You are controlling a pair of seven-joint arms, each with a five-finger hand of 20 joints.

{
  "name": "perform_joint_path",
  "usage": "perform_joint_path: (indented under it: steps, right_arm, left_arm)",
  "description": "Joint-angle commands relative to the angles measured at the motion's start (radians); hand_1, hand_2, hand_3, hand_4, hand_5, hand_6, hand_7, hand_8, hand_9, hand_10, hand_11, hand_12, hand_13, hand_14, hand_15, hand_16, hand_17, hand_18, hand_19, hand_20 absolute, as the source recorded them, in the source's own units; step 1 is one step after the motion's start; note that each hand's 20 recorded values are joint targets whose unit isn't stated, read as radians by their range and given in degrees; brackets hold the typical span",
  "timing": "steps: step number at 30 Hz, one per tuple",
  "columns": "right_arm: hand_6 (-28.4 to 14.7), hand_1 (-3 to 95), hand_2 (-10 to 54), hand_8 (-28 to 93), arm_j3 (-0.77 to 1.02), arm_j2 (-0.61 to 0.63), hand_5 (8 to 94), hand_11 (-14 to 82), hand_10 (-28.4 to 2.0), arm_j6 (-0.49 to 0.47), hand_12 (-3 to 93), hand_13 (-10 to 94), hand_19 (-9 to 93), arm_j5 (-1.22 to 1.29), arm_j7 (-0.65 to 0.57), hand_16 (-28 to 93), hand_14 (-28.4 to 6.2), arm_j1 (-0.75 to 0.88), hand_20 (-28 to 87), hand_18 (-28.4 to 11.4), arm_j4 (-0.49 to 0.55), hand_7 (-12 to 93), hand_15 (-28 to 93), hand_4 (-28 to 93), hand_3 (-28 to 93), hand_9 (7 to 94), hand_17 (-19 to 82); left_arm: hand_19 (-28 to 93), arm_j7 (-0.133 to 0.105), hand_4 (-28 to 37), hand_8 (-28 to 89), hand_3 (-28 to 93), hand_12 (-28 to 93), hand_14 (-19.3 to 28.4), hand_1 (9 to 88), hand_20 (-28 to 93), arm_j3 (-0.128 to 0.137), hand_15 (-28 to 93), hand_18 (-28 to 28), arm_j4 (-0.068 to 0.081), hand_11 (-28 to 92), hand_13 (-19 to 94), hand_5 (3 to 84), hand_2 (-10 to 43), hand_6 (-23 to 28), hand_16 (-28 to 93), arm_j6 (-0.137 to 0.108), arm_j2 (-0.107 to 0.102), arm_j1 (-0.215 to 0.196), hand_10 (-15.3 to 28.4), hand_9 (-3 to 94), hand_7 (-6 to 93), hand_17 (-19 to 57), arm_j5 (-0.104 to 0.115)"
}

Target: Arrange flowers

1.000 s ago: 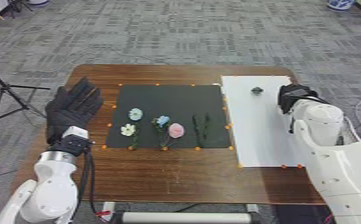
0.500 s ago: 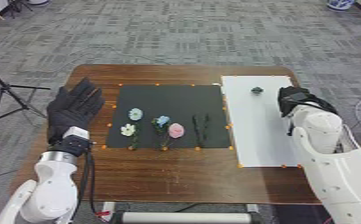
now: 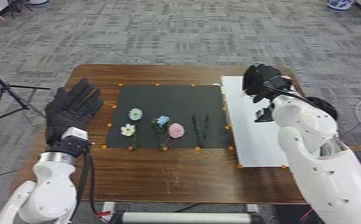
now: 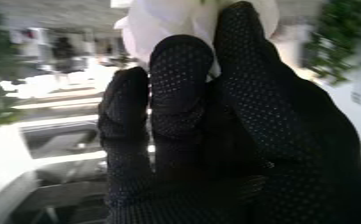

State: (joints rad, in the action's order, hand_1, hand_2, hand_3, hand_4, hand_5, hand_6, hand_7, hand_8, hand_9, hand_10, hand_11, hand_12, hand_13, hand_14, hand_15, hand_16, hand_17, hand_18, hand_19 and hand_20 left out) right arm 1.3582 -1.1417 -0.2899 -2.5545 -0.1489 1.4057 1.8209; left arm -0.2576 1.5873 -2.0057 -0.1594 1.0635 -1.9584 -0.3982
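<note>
Black right robot hand (image 3: 263, 80) over white board (image 3: 255, 142), arm slanting inward

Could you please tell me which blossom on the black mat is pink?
In the head view, it is the rightmost pink blossom, beside the deeper blue flower; the others are white or blue.

A black three-legged stand (image 3: 7, 87) is on the gray floor (image 3: 194, 35), left of the brown table (image 3: 176, 175). Far back on the right is maybe a blue and white pot (image 3: 340, 4).
</note>
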Motion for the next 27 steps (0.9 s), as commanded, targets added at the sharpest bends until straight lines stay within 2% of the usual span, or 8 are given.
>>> perform_joint_path:
  steps: [1,3,7,11,15,19,23,27]
  right_arm:
    - [1.4,64.8,-9.5,1,-0.119,-0.183,70.8,15.5,-6.3,-0.007,49.1,72,80,-0.139,0.212,50,-2.1,-0.028,43,-18.5,-0.046,37,50,-28,67,82.1,39]
    - [1.5,64.7,-9.5,1,-0.139,-0.203,70.7,15.6,-6.2,0.018,49.2,72,79,-0.211,0.259,50,-2.1,-0.026,43,-18.4,-0.068,37,50,-28,67,81.9,39]
    - [1.7,64.6,-9.5,1,-0.153,-0.224,70.5,15.5,-5.9,0.006,48.9,71,79,-0.243,0.283,50,-1.7,-0.011,43,-18.3,-0.072,37,50,-28,67,81.8,39]
    - [1.9,64.4,-9.5,0,-0.152,-0.225,70.2,15.6,-5.9,-0.011,48.8,71,79,-0.279,0.295,50,-1.6,0.013,43,-18.3,-0.069,38,50,-28,67,81.7,39]
    - [2.2,64.4,-9.5,0,-0.151,-0.228,69.8,15.6,-5.8,0.010,48.9,71,79,-0.296,0.281,50,-1.6,0.032,43,-18.3,-0.083,38,50,-28,67,81.6,39]
    - [2.2,64.2,-9.5,-1,-0.151,-0.225,70.0,15.2,-5.7,0.080,48.2,71,79,-0.329,0.297,50,-1.6,0.042,43,-18.3,-0.120,38,50,-28,67,81.5,39]
    - [2.1,64.0,-9.5,-2,-0.150,-0.229,69.2,14.0,-5.6,0.098,46.7,71,79,-0.325,0.276,50,-1.5,0.045,43,-18.3,-0.133,36,50,-28,67,81.3,39]
    - [1.8,62.7,-9.5,-4,-0.150,-0.224,67.6,10.0,-6.0,0.136,41.8,70,78,-0.331,0.268,49,-1.1,0.042,43,-18.2,-0.149,32,49,-28,67,79.1,38]
  left_arm:
    - [35,0.005,-28.3,-9,70,8,15.0,25.6,8,-0.009,23,14.6,-0.002,19,26,43.9,15.2,7.8,-3,0.007,0.008,-0.005,13.5,35.2,12.0,-7.1,0.004]
    - [35,0.004,-28.3,-9,71,8,15.0,25.6,8,-0.012,23,14.6,-0.001,19,26,43.9,15.2,7.7,-3,0.007,0.007,-0.003,13.4,35.2,12.1,-7.1,0.006]
    - [35,0.000,-28.3,-9,71,8,14.9,25.6,8,-0.012,22,14.6,-0.002,19,26,43.9,15.2,7.8,-3,0.008,0.002,-0.002,13.4,35.2,12.0,-7.1,0.005]
    - [35,-0.005,-28.3,-9,71,8,14.9,25.6,8,-0.013,22,14.6,-0.004,19,26,43.9,15.1,7.7,-3,-0.007,0.000,-0.003,13.4,35.2,12.1,-7.1,0.009]
    - [35,-0.001,-28.3,-9,71,9,14.9,25.6,8,-0.011,22,14.7,-0.004,19,26,43.9,15.1,7.7,-3,-0.006,0.002,-0.004,13.4,35.3,12.1,-7.2,0.007]
    - [35,0.000,-28.3,-9,71,9,14.9,25.6,8,-0.012,22,14.7,-0.004,19,27,44.0,15.0,7.7,-3,-0.005,0.002,-0.002,13.4,35.3,12.1,-7.2,0.012]
    - [35,-0.002,-28.3,-9,71,8,14.9,25.7,8,-0.010,22,14.7,-0.005,19,27,44.0,14.9,7.7,-3,-0.007,0.000,-0.005,13.4,35.3,12.0,-7.2,0.014]
    - [35,-0.016,-28.3,-9,71,8,15.0,25.6,8,-0.016,22,14.7,-0.003,19,27,43.9,14.8,7.7,-3,-0.009,-0.001,-0.001,13.4,35.2,12.0,-7.2,0.025]
